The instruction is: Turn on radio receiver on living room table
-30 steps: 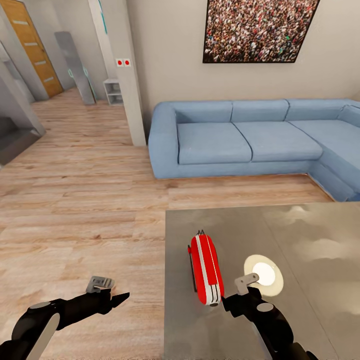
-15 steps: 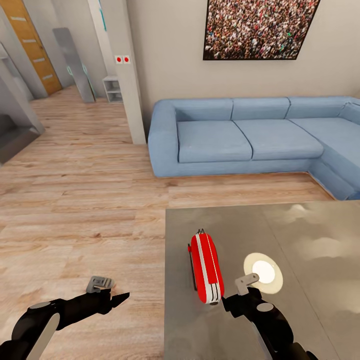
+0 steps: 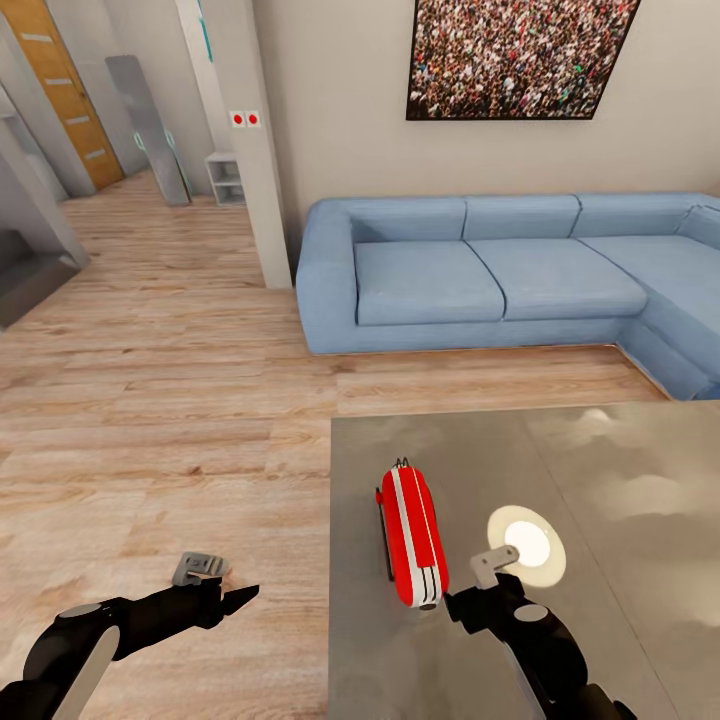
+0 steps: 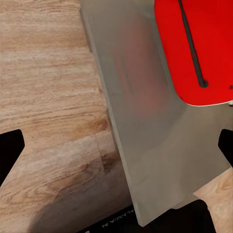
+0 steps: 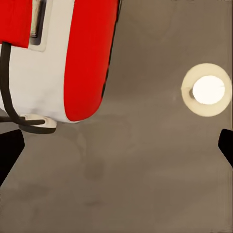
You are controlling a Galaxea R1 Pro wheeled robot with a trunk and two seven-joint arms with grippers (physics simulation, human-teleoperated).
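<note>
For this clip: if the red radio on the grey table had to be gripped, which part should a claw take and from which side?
Probably across the narrow red body of the radio, from above. It stands on edge on the table, long and slim, so its two broad faces suit opposing fingers. The right claw sits at its near end, fingertips spread wide in the wrist view. The thin wire handle looks too slight to grip firmly.

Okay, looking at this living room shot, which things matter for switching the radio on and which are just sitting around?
For the job:
radio receiver
table
right end effector

Just lying about:
cream disc
blue sofa
crowd picture
left end effector
</note>
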